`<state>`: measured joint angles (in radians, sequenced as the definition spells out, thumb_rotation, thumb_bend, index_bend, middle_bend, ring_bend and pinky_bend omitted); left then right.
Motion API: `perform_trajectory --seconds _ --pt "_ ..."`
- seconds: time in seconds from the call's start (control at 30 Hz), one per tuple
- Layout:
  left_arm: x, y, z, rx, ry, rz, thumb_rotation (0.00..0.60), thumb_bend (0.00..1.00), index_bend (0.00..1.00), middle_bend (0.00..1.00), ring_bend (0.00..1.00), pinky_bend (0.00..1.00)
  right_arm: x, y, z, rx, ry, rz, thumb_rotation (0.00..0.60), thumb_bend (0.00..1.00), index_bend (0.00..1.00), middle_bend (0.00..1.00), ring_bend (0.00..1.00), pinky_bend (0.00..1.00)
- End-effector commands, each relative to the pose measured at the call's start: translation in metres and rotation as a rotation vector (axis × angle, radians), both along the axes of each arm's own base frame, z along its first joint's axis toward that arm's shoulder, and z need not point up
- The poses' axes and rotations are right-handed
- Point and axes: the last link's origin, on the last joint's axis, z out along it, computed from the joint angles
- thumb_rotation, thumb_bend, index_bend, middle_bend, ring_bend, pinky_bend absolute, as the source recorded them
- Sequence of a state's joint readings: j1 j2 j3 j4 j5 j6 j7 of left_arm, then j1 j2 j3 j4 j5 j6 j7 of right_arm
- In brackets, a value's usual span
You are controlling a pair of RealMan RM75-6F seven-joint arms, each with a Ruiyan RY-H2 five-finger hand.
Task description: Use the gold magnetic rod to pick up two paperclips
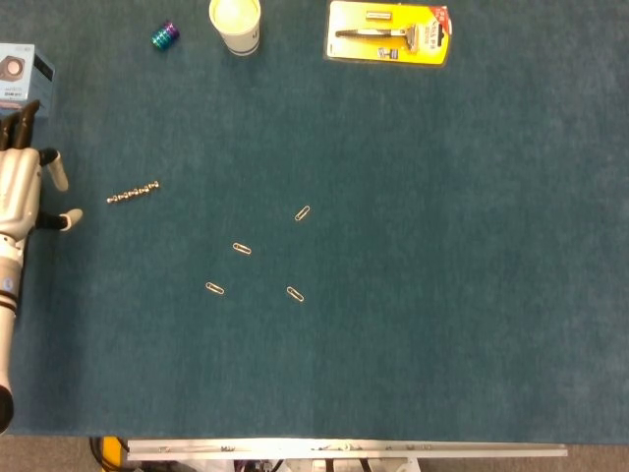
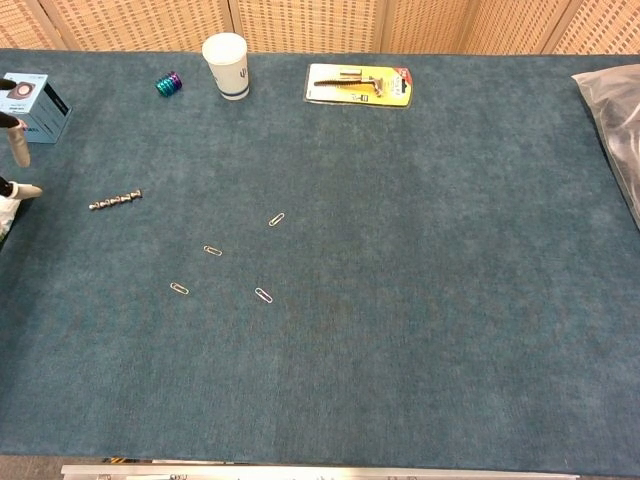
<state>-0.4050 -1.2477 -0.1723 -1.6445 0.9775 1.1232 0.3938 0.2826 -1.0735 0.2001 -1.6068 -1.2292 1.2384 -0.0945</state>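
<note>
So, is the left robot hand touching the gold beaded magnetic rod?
Apart. In the head view, bare blue cloth separates the left robot hand from the gold beaded magnetic rod.

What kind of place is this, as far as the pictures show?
Probably a lab or test setup: a table under blue-green felt, a woven screen behind it, and unrelated small items such as a paper cup.

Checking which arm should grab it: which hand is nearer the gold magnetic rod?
Left. The left hand hovers open just left of the gold magnetic rod, not touching it. The right hand shows in neither view.
</note>
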Motion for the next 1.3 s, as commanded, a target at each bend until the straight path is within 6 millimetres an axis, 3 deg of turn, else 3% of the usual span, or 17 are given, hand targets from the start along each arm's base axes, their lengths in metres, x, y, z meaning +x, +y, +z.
perform_trajectory --seconds 0.03,0.3,0.6,1.3 --pt "0.002 0.004 -0.003 -0.009 0.000 -0.001 0.600 0.09 0.55 0.00 0.00 0.00 0.001 -0.002 0.002 -0.004 0.006 0.001 0.600 0.00 0.36 0.32 0.29 0.50" --pt "0.004 0.016 -0.013 -0.037 -0.010 0.008 0.600 0.09 0.53 0.00 0.00 0.00 -0.002 -0.006 0.003 -0.009 0.010 -0.013 0.600 0.00 0.36 0.32 0.29 0.50" --pt "0.000 0.024 -0.025 -0.080 -0.025 0.025 0.600 0.25 0.52 0.00 0.00 0.00 -0.006 -0.009 0.003 -0.011 0.010 -0.021 0.600 0.00 0.36 0.32 0.29 0.50" --pt "-0.002 0.033 -0.052 -0.166 -0.037 0.050 0.600 0.26 0.49 0.00 0.00 0.00 -0.009 -0.011 0.002 -0.012 0.005 -0.026 0.600 0.00 0.36 0.32 0.29 0.50"
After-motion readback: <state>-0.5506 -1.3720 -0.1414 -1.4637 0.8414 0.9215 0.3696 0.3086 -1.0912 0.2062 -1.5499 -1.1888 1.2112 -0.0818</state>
